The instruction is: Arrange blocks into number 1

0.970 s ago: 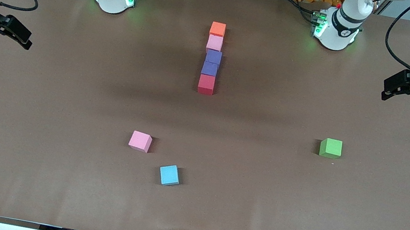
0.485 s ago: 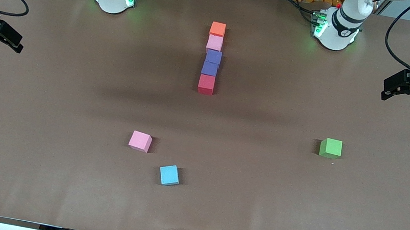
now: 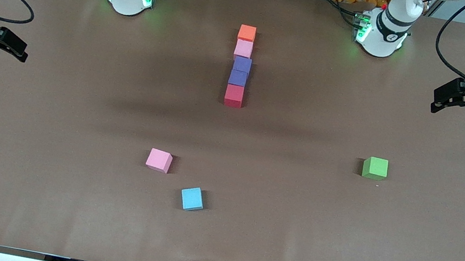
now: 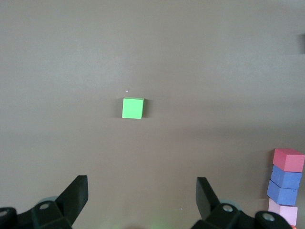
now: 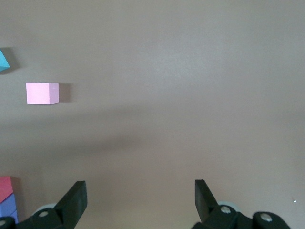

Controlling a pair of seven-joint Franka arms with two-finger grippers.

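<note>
Five blocks lie in one straight column on the table (image 3: pixel 35 191), between the two arm bases. I take the red block (image 3: pixel 234 96) as the landmark; it is the end of the column nearest to the front camera. Touching it, one step farther from the camera, is a purple block (image 3: pixel 237 78), then the second purple block (image 3: pixel 242 64), set slightly toward the left arm's end. After that come the pink block (image 3: pixel 243 48) and the orange block (image 3: pixel 247 33), which is the end nearest to the bases. Every block touches the next one.

Three loose cubes lie nearer to the camera than the red block. The green cube (image 3: pixel 374 168) is well apart from it, toward the left arm's end. A second pink cube (image 3: pixel 159 160) and the light blue cube (image 3: pixel 192 198) are toward the right arm's end; the blue one is the nearest to the camera.

The left gripper (image 3: pixel 440 98) hangs over the left arm's end of the table, well apart from the red block. Its fingers (image 4: pixel 76 195) are spread wide and hold nothing. The right gripper (image 3: pixel 17 50) hangs over the right arm's end, also well apart from the red block. Its fingers (image 5: pixel 75 200) are also spread wide, with nothing between them.
</note>
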